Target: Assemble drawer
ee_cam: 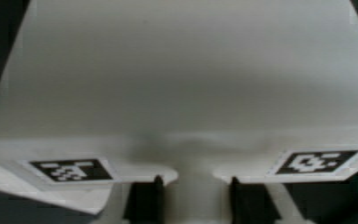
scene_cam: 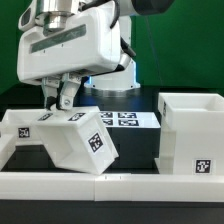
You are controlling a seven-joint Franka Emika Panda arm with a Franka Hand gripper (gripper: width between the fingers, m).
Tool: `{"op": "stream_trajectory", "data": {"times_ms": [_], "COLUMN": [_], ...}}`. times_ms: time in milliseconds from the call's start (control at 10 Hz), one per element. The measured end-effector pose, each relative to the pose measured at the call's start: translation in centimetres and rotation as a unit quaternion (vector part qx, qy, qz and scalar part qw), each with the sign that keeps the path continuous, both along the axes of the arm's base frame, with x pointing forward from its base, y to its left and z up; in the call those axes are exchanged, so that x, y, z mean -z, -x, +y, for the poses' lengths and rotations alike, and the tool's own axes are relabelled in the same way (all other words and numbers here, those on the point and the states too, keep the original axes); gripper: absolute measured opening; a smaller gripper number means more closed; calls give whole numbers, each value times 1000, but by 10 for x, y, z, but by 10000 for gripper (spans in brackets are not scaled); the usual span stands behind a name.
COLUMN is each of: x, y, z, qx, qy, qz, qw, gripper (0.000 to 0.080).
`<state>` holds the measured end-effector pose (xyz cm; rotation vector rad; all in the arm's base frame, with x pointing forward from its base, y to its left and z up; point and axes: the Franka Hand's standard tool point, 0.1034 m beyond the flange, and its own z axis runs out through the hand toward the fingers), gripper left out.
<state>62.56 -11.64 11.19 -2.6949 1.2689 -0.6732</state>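
A white tagged drawer tray (scene_cam: 82, 140) stands tilted on the black table, left of centre in the exterior view. My gripper (scene_cam: 62, 100) is down on its upper edge and shut on the tray's handle. In the wrist view the tray's white face (ee_cam: 194, 90) fills the picture, with two tags near its edge, and the handle sits between my dark finger pads (ee_cam: 144, 198); my gripper (ee_cam: 197, 192) is closed around it. A second tray (scene_cam: 18, 130) lies at the exterior view's left, touching the tilted one. The tall casing (scene_cam: 195, 135) stands open-topped at the right.
The marker board (scene_cam: 122, 118) lies flat behind the trays. A low white rail (scene_cam: 100, 186) runs along the table's front edge, another along the left. The arm's white body hangs over the left half of the table.
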Motion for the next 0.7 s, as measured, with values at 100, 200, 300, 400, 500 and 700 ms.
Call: {"op": "stream_trajectory", "data": {"times_ms": [100,200,300,400,500,700], "x": [1,4,7,9,10,11], "y": [-3,0,4,9,10,10], "z": [-4,-10,-18,-16,-15,-15], "qx": [2,4,9,10,21,15], "qy": [40,65,76,79,70,74], "qz": [-38,-57,-64,-68,-66,-64], "qw": [998,996,995,995,995,995], "gripper": [166,166,166,166,166,166]}}
